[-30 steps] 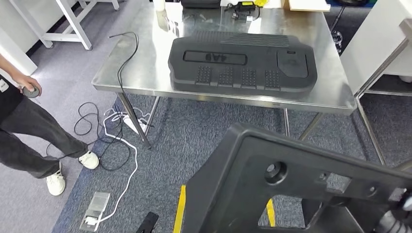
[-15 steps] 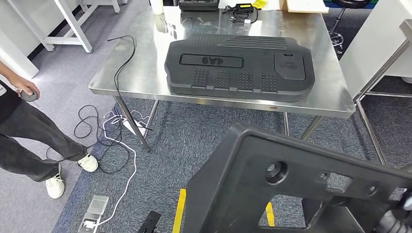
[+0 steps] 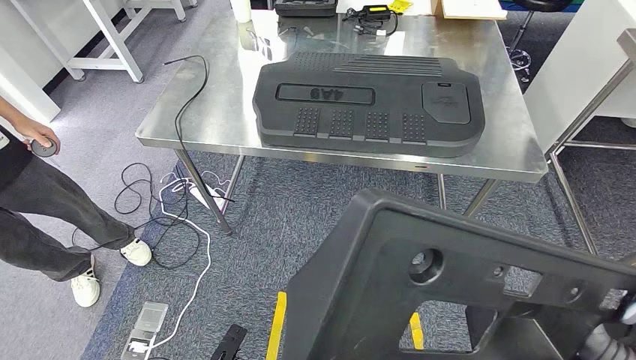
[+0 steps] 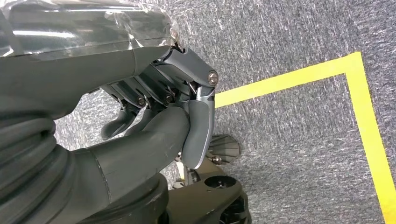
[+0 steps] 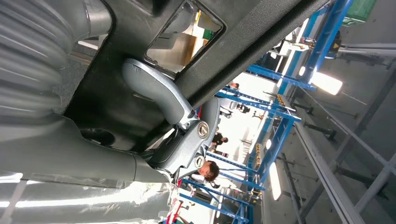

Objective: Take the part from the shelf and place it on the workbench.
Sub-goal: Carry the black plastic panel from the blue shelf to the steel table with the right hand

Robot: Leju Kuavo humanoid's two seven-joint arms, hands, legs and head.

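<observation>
A large black part fills the lower right of the head view, held low in front of the robot above blue carpet and well short of the steel surface. In the right wrist view, the right hand grips the part, its fingers hooked through an opening in the black panel. The left hand hangs over the carpet beside a yellow floor line, its fingers curled in against the thumb with apparently nothing in them, though the angle is poor. A dark moulded cover marked "4A9" lies on the surface. A person in dark trousers stands at the left, near loose cables on the floor.
</observation>
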